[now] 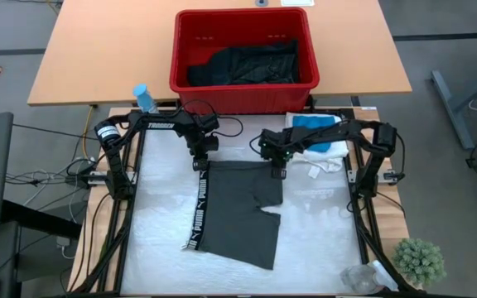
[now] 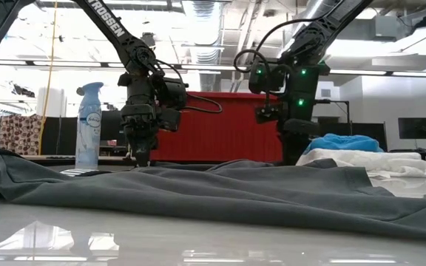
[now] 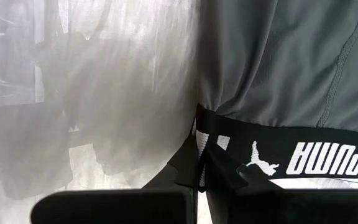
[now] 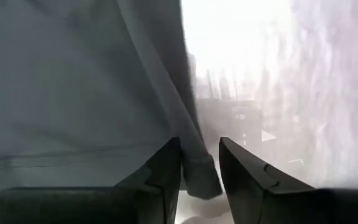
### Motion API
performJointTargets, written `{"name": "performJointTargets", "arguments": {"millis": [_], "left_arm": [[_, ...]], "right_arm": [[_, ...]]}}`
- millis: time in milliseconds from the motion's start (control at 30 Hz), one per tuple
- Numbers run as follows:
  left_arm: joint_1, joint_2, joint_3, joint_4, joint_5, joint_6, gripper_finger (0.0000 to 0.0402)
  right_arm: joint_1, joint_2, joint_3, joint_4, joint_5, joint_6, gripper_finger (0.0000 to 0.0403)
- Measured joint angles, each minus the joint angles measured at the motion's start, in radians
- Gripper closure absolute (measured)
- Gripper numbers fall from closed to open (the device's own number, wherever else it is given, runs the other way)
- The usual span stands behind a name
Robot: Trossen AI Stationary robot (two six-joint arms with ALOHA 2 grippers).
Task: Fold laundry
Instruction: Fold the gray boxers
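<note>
On glossy white tabletop [image 1: 321, 223], dark grey garment [image 1: 243, 211], left pincer [image 1: 199, 164] clamped on it, right pincer [image 1: 277, 172] seemingly half-closed.

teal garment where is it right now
In the high view the teal garment lies at the table's far right, on a white garment, just in front of the red basket and partly under the right arm.

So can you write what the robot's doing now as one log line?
left gripper: shut on grey shorts waistband corner | right gripper: closing around opposite corner | black clothes in red basket
</note>
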Motion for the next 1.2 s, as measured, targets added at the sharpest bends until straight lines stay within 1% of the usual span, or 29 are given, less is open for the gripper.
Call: {"name": "performJointTargets", "arguments": {"millis": [100,167,233,367,433,500,600,667,967,1067,1200], "left_arm": [[0.0,0.0,0.0,0.0,0.0,0.001,0.0401],[0.0,0.0,0.0,0.0,0.0,0.001,0.0401],[0.0,0.0,0.0,0.001,0.0,0.001,0.0401],[0.0,0.0,0.0,0.002,-0.001,0.0,0.0401],[0.0,0.0,0.0,0.002,-0.001,-0.001,0.0401],[0.0,0.0,0.0,0.002,-0.001,-0.002,0.0401],[0.0,0.0,0.0,0.002,-0.001,-0.002,0.0401],[0.0,0.0,0.0,0.002,-0.001,-0.002,0.04],[0.0,0.0,0.0,0.002,-0.001,-0.008,0.0397],[0.0,0.0,0.0,0.002,0.0,-0.008,0.0396],[0.0,0.0,0.0,0.002,0.0,-0.008,0.0396]], "right_arm": [[-0.018,-0.001,0.007,-0.002,-0.002,0.0,0.0265],[-0.029,-0.001,0.016,-0.003,-0.025,0.001,0.0264],[-0.04,-0.002,0.023,-0.003,-0.099,0.001,0.0264],[-0.055,-0.002,0.023,-0.017,-0.281,0.0,0.0264],[-0.056,-0.002,0.023,-0.028,-0.325,0.0,0.0264],[-0.055,-0.002,0.023,-0.03,-0.318,-0.007,0.0264],[-0.058,-0.002,0.023,-0.015,-0.256,-0.025,0.0264],[-0.066,-0.002,0.024,-0.017,-0.235,-0.031,0.0264],[-0.109,-0.002,0.126,-0.121,-0.233,-0.061,0.0261],[-0.108,-0.002,0.135,-0.142,-0.233,-0.061,0.0247],[-0.089,0.001,0.134,-0.188,-0.233,-0.062,0.0207]]}}
